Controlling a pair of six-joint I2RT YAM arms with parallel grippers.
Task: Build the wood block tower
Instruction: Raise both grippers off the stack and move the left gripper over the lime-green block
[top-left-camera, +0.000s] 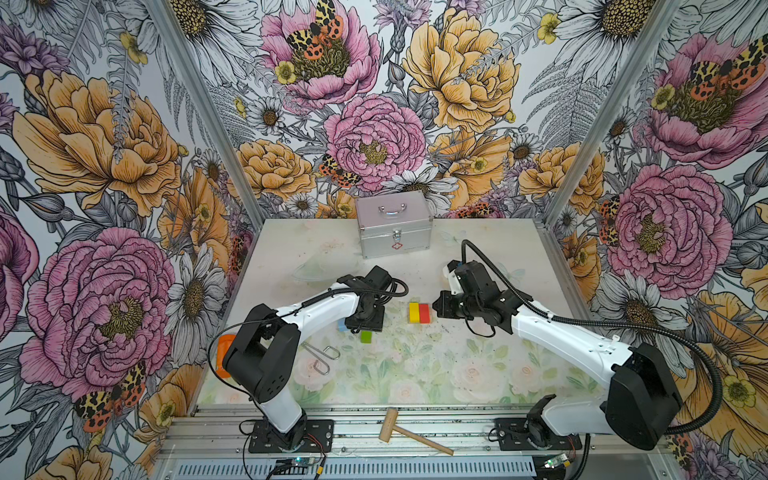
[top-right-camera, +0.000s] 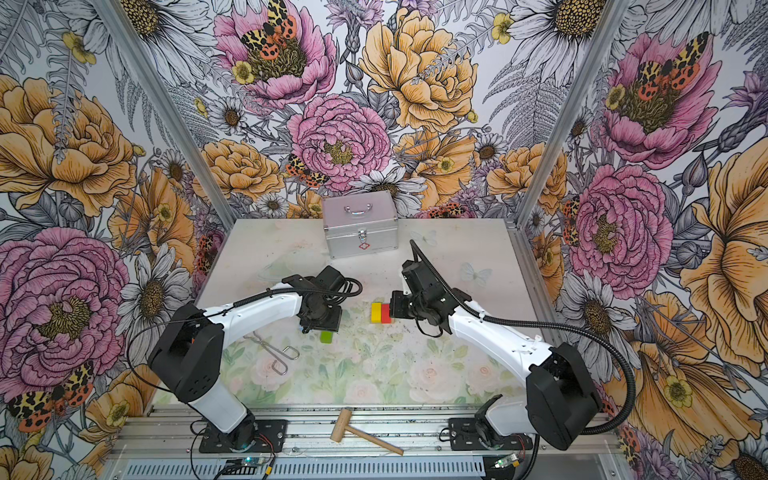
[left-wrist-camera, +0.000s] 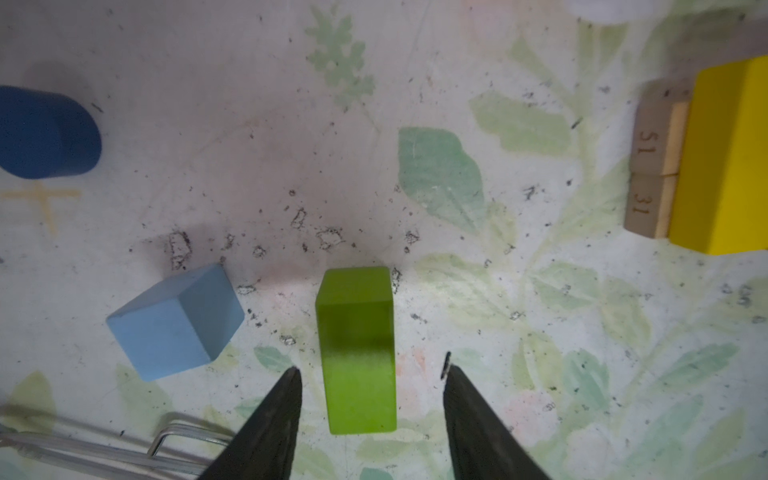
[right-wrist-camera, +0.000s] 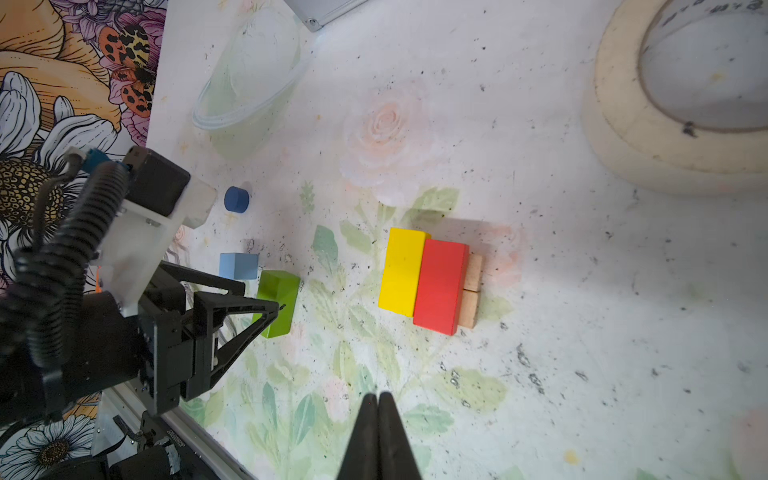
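Tower (top-left-camera: 419, 312) 2 layers high; left gripper (left-wrist-camera: 372, 370) spread over the green bar (left-wrist-camera: 355, 345).

Left of the tower lie the green bar, the light blue cube (left-wrist-camera: 174, 322) just beside it and the dark blue cylinder (left-wrist-camera: 45, 133) farther off, with wire tongs (top-left-camera: 320, 357) beyond. A silver case (top-left-camera: 395, 226) stands behind the tower. The table (top-left-camera: 457, 374) is bare between tower and green bar, and in front. The tower is 2 tan bars (left-wrist-camera: 650, 158) under a yellow bar (left-wrist-camera: 727, 158) and a red bar (right-wrist-camera: 440, 286). The left arm bends down, fingers either side of the green bar with gaps showing. The right gripper (right-wrist-camera: 377, 397), pressed together and empty, hangs just right of the tower.
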